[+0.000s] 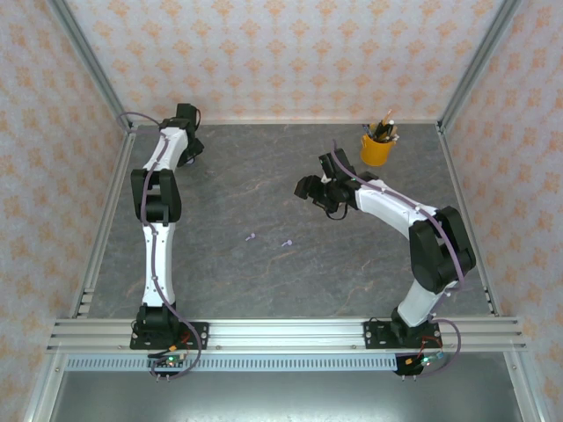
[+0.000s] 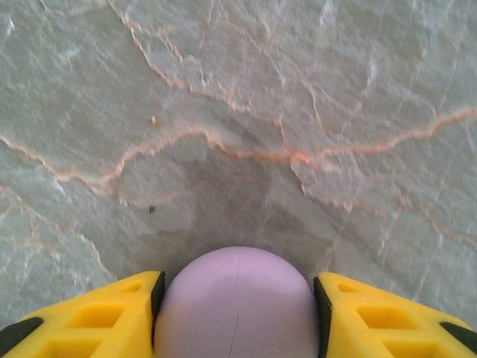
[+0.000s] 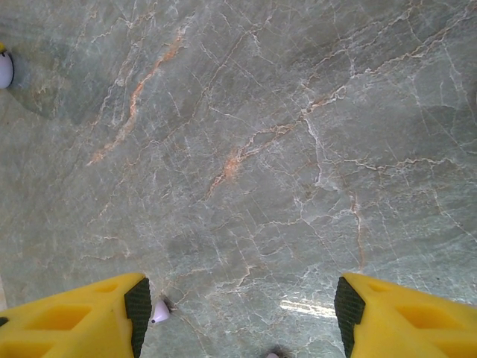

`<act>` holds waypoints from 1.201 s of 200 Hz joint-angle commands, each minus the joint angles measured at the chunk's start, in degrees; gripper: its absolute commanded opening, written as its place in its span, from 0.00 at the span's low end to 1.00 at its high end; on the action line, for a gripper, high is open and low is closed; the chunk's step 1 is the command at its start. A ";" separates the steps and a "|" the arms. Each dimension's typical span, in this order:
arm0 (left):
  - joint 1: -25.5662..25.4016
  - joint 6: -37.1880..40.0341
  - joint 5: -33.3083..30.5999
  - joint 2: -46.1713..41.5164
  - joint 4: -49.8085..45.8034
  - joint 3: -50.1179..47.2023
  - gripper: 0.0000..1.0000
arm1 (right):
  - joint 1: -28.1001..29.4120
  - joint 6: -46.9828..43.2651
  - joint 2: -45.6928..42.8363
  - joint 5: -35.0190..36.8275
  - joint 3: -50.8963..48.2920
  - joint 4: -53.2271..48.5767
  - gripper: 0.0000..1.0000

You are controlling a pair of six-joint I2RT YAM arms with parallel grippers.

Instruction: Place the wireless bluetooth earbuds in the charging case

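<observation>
earbuds (image 1: 252, 236) lie mid-table from above; left wrist shows jaws pinching lilac case (image 2: 237, 306).

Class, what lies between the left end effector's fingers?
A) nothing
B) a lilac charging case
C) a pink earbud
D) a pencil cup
B: in the left wrist view the lilac charging case sits between the left end effector's yellow fingers, with the pads against its sides.

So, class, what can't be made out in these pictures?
Left wrist view: lilac round case, cut off by the bottom edge, its lower half unseen.
Top view: two lilac earbuds, too small for detail.
Right wrist view: pale object cut by the left edge; unidentifiable.
</observation>
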 commanded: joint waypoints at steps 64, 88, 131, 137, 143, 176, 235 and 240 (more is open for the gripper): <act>-11.25 1.25 3.52 -19.80 10.68 -23.90 0.32 | 0.36 0.48 -2.29 2.54 -1.51 0.10 0.67; -15.14 0.16 4.20 -24.55 14.16 -31.34 0.32 | 0.27 0.40 -2.50 3.32 -2.08 0.15 0.67; -20.72 -2.55 3.41 -32.34 20.44 -43.17 0.34 | 0.25 0.64 -3.80 4.56 -4.04 0.23 0.67; -20.85 -2.86 3.67 -33.08 21.22 -44.10 0.35 | 0.25 0.66 -4.08 4.64 -4.38 0.20 0.67; -20.87 -2.99 3.87 -33.63 21.51 -44.46 0.36 | 0.25 0.76 -4.32 4.66 -4.78 0.32 0.67; -20.78 -0.43 0.78 -33.56 18.39 -41.06 0.55 | 0.25 0.93 -5.69 5.33 -6.56 0.23 0.67; -19.95 5.05 0.21 -31.37 18.33 -39.51 0.76 | 0.25 0.68 -6.20 5.11 -8.20 0.41 0.67; -19.76 5.31 0.54 -31.54 18.76 -40.22 0.77 | 0.25 0.54 -6.08 5.11 -8.20 0.39 0.67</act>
